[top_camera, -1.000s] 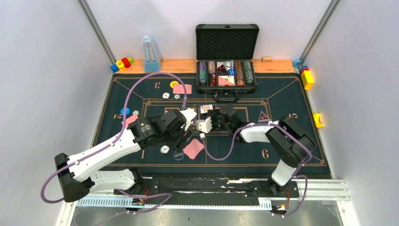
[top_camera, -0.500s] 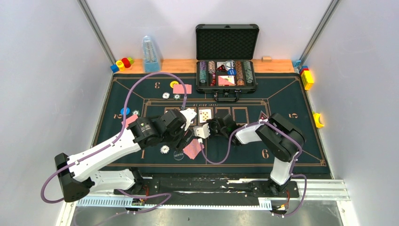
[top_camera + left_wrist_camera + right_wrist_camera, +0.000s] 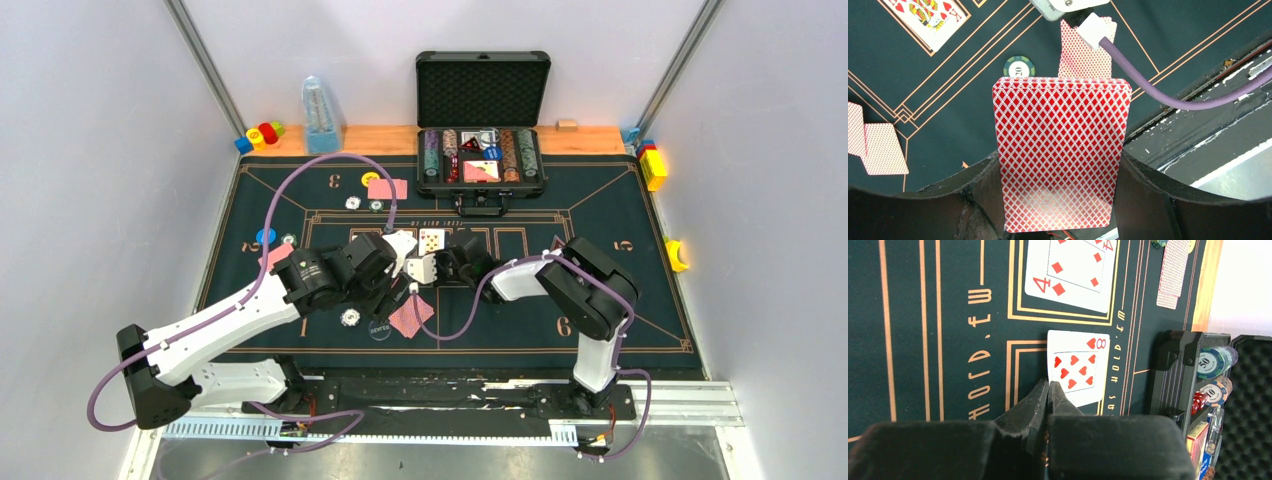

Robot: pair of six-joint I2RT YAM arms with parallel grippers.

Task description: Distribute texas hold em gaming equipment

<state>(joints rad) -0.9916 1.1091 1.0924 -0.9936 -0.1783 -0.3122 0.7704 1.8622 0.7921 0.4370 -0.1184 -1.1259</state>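
My left gripper [image 3: 1060, 200] is shut on a deck of red-backed cards [image 3: 1060, 150], held above the mat; it shows in the top view [image 3: 393, 288] at mid-table. My right gripper [image 3: 1048, 386] is shut with nothing visible between its jaws. Its tips lie low at the near corner of a face-up eight of hearts [image 3: 1077, 367], which lies flat in a card box. In the top view it [image 3: 425, 262] is right beside the left gripper. A four of diamonds [image 3: 1068, 270] and a king [image 3: 928, 17] also lie face up. Face-down cards [image 3: 410, 315], a dealer button [image 3: 379, 328] and a chip [image 3: 349, 317] lie nearby.
An open black case [image 3: 482, 160] with chip stacks stands at the back of the mat. More card pairs [image 3: 388, 188], chips [image 3: 352, 202], a yellow disc [image 3: 370, 180] and a blue disc [image 3: 265, 237] lie to the left. Toy blocks [image 3: 262, 134] and a clear blue bottle [image 3: 321, 115] stand at the back left.
My right gripper has moved slightly left, toward the left gripper. The left arm has barely moved.
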